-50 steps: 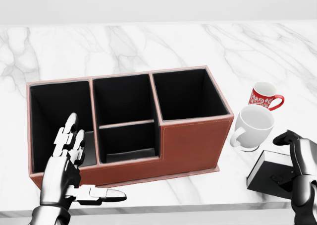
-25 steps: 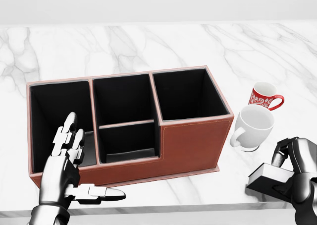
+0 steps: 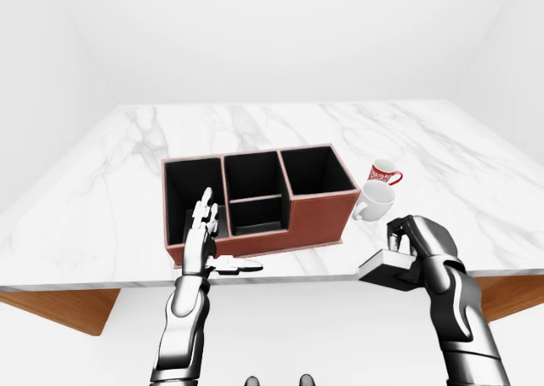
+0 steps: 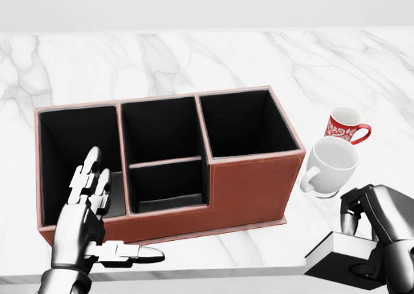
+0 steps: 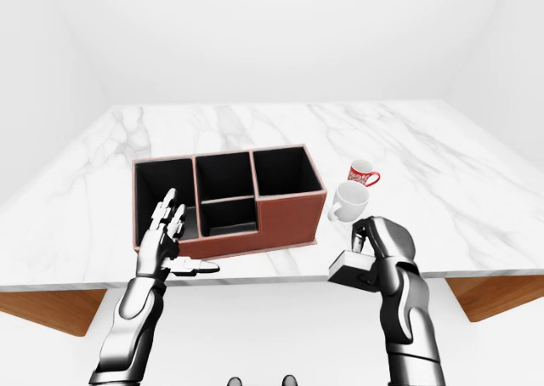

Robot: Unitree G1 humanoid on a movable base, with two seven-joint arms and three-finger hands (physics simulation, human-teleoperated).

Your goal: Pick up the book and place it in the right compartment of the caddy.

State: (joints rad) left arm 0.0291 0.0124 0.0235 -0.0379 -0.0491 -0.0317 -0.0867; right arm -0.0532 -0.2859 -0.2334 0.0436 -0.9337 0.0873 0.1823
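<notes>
Book (image 4: 336, 254) in right robot hand (image 4: 378, 226) — one caddy (image 4: 249, 184), two mugs (image 4: 331, 166).

Bright, even, diffuse render light with no visible source and no glare. Soft faint shadows only under the caddy (image 4: 255, 187) and mugs (image 4: 330, 168) on the marble table (image 3: 280, 122). Sharp throughout, without blur; slight wide-angle stretch in both eye views.

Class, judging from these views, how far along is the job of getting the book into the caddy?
Done: the right robot hand grips the dark white-paged book at the marble table's edge. Left: carrying it into the empty right compartment of the brown leather caddy.
</notes>
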